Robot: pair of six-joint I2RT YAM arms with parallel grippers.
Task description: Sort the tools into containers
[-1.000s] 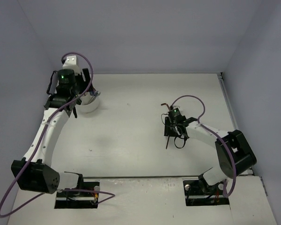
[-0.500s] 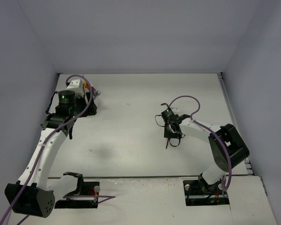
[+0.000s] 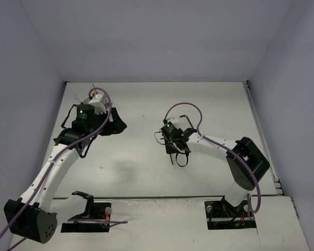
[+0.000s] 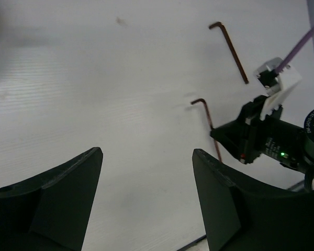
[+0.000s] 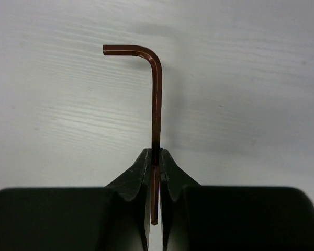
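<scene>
My right gripper [image 5: 155, 157] is shut on the long shaft of a dark reddish L-shaped hex key [image 5: 156, 94], with its bent end pointing away and left, over the white table. From above this gripper [image 3: 172, 149] is at mid table with the key [image 3: 172, 159] poking toward the near edge. My left gripper [image 4: 146, 151] is open and empty, its jaws wide apart over bare table; from above it [image 3: 118, 125] is at the left of centre. The left wrist view shows the held key [image 4: 206, 117] and a second hex key [image 4: 230, 49] lying flat beyond it. The white cup is hidden.
The right arm's wrist [image 4: 267, 136] with its green light and purple cable [image 3: 186, 107] is close to the right of the left gripper. Grey walls enclose the table [image 3: 146, 172] at the back, left and right.
The left arm has swung right, from the back-left corner toward the table's middle, and now covers the cup. The right gripper has moved left with the hex key still in it.
</scene>
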